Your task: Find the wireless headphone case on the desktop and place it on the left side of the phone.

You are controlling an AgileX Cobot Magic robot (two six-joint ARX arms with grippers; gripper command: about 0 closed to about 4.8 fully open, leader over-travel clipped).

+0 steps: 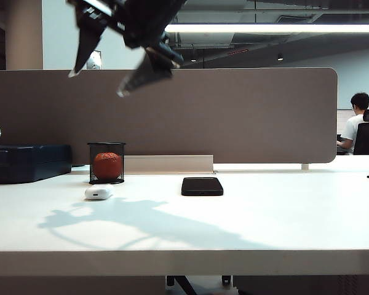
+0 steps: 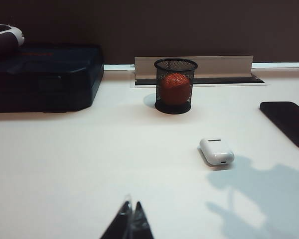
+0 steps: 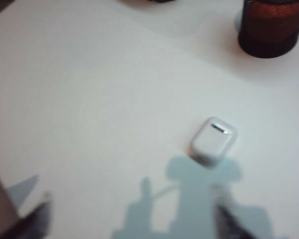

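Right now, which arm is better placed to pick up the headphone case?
Right. Its gripper hangs above the headphone case with jaws open; the left gripper sits low and farther back, jaws together.

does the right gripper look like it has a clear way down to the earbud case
Probably yes. The right gripper hangs open high above the earbud case, which lies alone on bare desk. The mesh cup with the orange ball stands just behind it, apart, and the phone lies well to the side.

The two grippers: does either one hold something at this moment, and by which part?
Nothing is held. The right gripper hangs open, high above the desktop; the left gripper is shut on nothing. The small glossy white earbud case lies free on the desk.
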